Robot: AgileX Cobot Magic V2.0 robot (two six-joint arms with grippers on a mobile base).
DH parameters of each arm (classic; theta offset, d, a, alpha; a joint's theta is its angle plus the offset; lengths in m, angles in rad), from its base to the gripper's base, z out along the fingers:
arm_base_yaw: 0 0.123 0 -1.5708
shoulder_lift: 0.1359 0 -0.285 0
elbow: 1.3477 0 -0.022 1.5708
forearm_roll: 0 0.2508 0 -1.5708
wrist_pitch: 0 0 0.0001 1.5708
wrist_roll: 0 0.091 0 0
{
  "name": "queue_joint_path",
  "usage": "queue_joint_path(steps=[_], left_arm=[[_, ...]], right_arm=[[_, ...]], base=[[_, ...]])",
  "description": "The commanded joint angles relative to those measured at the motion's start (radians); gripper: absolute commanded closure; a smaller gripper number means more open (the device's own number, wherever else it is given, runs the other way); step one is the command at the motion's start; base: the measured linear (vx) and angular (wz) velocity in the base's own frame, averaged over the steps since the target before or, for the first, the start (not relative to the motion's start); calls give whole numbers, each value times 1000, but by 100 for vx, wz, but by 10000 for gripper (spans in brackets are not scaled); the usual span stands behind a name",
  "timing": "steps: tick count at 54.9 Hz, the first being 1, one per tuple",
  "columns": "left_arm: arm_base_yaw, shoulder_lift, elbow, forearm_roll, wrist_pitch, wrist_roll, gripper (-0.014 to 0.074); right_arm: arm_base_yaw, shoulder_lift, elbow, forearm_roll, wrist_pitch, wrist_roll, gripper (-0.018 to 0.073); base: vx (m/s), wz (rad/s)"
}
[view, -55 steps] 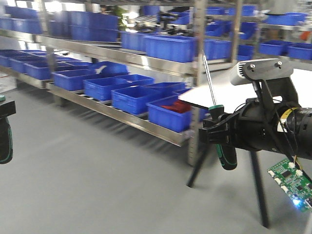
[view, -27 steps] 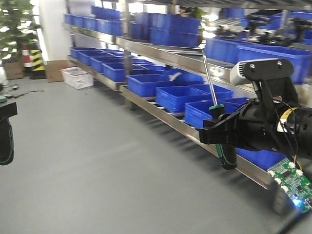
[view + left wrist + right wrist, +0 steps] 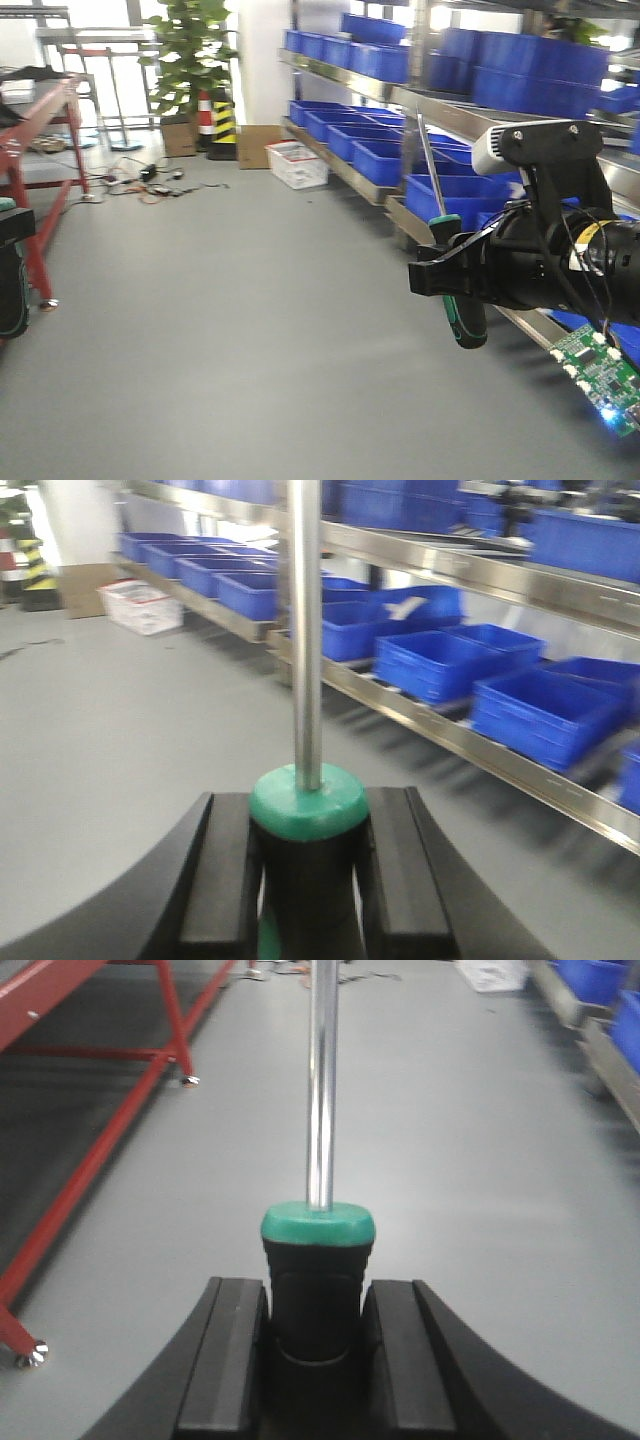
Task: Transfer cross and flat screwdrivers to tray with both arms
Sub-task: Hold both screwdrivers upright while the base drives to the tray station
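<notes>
The left gripper (image 3: 310, 870) is clamping the first screwdriver (image 3: 305, 630) by its handle, and the right gripper (image 3: 318, 1350) is clamping the second screwdriver (image 3: 321, 1080), both in mid-air over the floor. Blue bins (image 3: 545, 705) are sitting along the steel shelves (image 3: 470, 745), their walls hiding any contents.

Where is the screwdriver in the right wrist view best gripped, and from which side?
Grip the screwdriver by its chunky black handle, just under the green collar, jaws closing from both sides, as the right gripper does now. The handle is thick and fills the jaws; the steel shaft is thin and smooth, so likely to slip.
</notes>
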Motion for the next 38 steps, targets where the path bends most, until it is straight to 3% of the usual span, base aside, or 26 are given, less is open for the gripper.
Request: queue_joint_path(steps=[1, 21, 38], left_arm=[[-3, -13, -26, -44, -38, -1, 596], [-3, -13, -26, -44, -34, -1, 596], [-3, -13, -26, -44, -34, -1, 596]], right_arm=[[-3, -32, -34, -6, -95, -2, 567], [-3, -32, -34, -6, -95, -2, 567], [-3, -32, -34, -6, -95, -2, 567]], base=[[65, 50], [66, 42], [64, 14]])
